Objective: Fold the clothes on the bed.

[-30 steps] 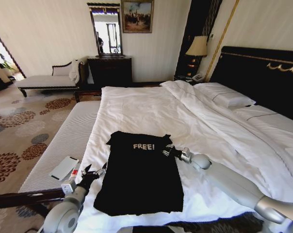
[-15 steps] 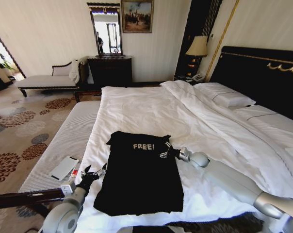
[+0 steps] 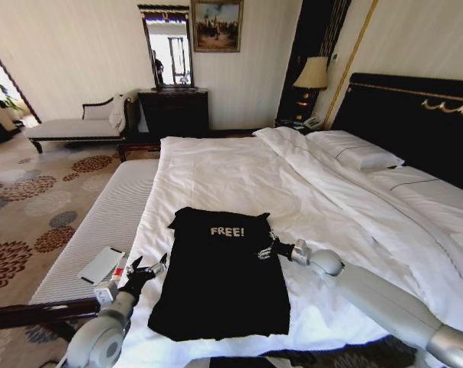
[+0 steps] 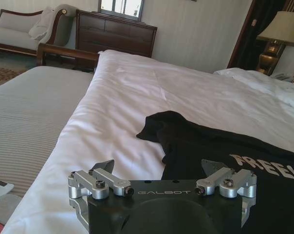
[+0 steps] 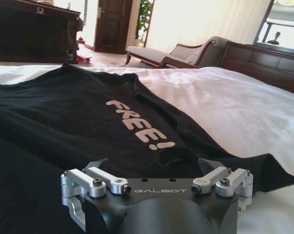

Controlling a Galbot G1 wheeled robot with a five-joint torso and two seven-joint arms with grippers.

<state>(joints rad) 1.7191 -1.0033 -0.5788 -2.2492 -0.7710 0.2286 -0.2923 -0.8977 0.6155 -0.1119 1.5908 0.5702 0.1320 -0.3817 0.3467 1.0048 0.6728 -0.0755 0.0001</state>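
Head view: both hands, left (image 3: 146, 268) and right (image 3: 265, 250), gape beside T-shirt (image 3: 220, 280) on bed (image 3: 216, 172).

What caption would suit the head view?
Two open grippers, left and right, flank a black T-shirt lying on the white bed.

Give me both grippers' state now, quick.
Left gripper: open, holding nothing, beside the black short-sleeved T-shirt.
Right gripper: open, holding nothing, at the shirt's other edge.
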